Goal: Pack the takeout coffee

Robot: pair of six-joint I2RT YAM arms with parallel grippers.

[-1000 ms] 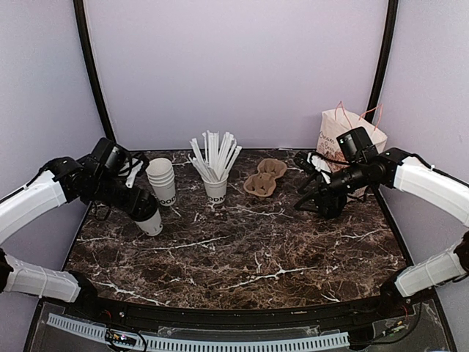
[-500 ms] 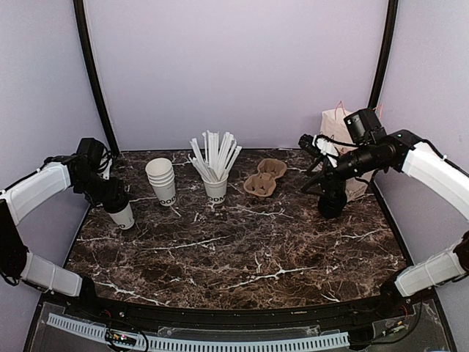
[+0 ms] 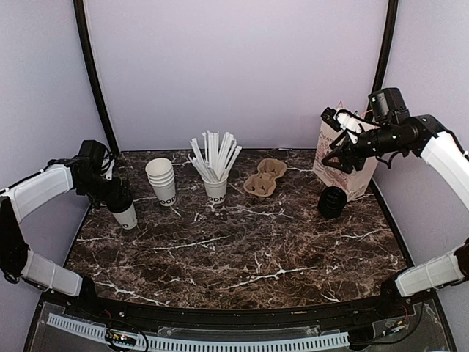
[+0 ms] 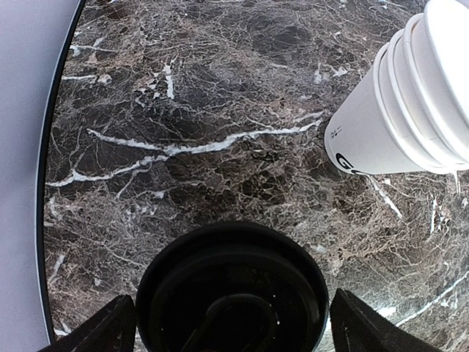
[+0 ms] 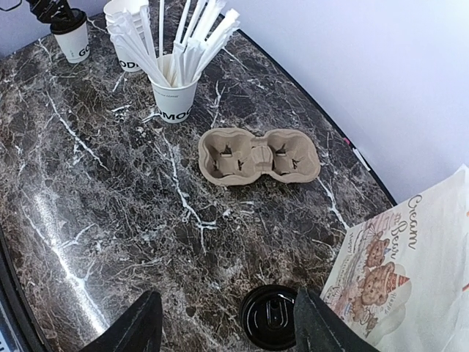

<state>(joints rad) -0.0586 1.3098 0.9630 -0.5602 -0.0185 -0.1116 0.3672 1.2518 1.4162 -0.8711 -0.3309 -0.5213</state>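
- What's nearest?
- A glossy dark marble table with white veins. At its left edge stands the takeout coffee, one white paper cup with a round black lid. The left gripper is spread wide either side of the lid.
- And further back?
- One stack of lidless cups, one cup of straws, one two-well pulp carrier and one printed paper bag. The right gripper hangs open and empty.

- The takeout coffee stands near the tabletop's left edge.
- The cup stack, straw cup and carrier line the far edge, left to right.
- The paper bag fills the far right corner, with a stack of black lids just before it.
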